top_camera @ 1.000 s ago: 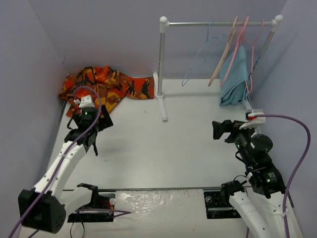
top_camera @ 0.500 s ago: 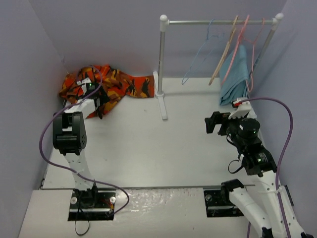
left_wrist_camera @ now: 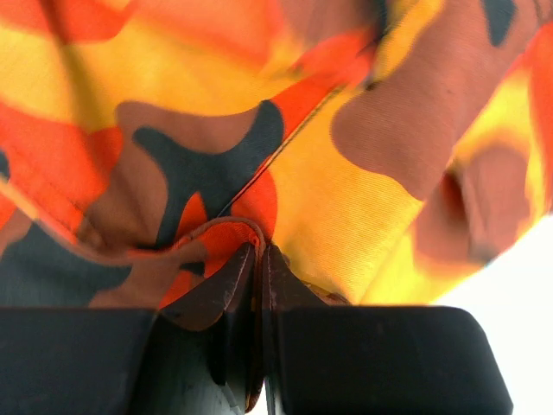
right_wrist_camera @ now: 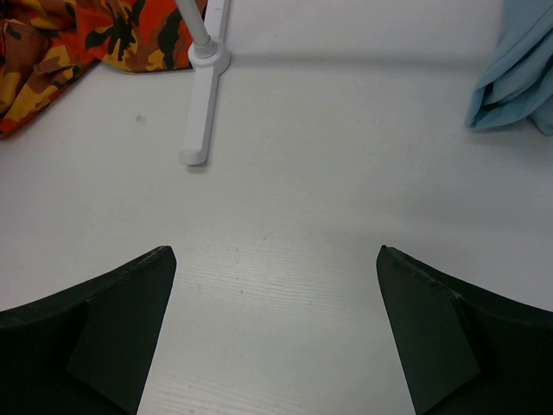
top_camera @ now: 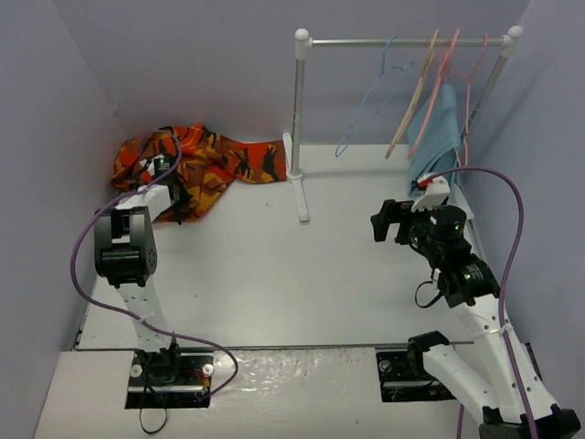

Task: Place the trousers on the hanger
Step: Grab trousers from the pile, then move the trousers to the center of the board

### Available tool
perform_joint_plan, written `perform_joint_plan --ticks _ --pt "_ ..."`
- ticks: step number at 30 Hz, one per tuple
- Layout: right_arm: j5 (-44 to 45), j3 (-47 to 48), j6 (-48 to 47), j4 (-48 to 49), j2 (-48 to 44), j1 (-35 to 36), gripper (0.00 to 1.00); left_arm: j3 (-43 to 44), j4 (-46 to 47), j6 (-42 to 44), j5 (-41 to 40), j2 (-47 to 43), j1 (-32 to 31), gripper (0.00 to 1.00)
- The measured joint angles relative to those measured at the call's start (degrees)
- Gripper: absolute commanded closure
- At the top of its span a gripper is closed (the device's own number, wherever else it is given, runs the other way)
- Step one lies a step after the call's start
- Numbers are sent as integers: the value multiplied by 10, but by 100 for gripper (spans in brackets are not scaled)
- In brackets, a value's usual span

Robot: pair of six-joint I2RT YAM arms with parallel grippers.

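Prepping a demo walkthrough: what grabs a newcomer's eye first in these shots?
The camouflage trousers, heaped in the far left corner of the table, stand out most, and the left gripper is shut on a fold of them. Next comes the white rack at the back, where the light-blue hanger and a teal cloth hang. The right gripper hovers open over bare table.

We are in a robot lab. Purple walls [top_camera: 183, 64] close in a white table [top_camera: 274, 274]. A left arm [top_camera: 122, 247] and a right arm [top_camera: 457, 274] are bolted on, trailing purple cables [top_camera: 475, 168].
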Motion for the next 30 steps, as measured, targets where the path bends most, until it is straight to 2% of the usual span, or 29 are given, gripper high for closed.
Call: perform_joint_plan --ticks 5,8,11,16,20,23,28,30 --pt "-29 2 1 5 32 1 0 -108 -85 4 33 -165 -12 100" --pt "-50 3 12 14 57 9 0 -117 -148 14 39 -271 -43 100" --pt "-65 9 28 34 96 39 0 -81 -230 25 41 -378 -77 100" --pt "-43 25 52 47 183 154 0 67 -337 47 32 -497 -113 100" --pt "-25 34 66 54 216 234 0 101 -378 48 43 -577 -134 100" --pt "-8 41 78 66 227 259 0 70 -397 44 26 -639 -136 100" --pt "12 48 88 87 251 292 0 -50 -461 22 -41 -716 -136 99" --pt "15 48 89 91 265 305 0 -95 -484 5 -59 -710 -136 88"
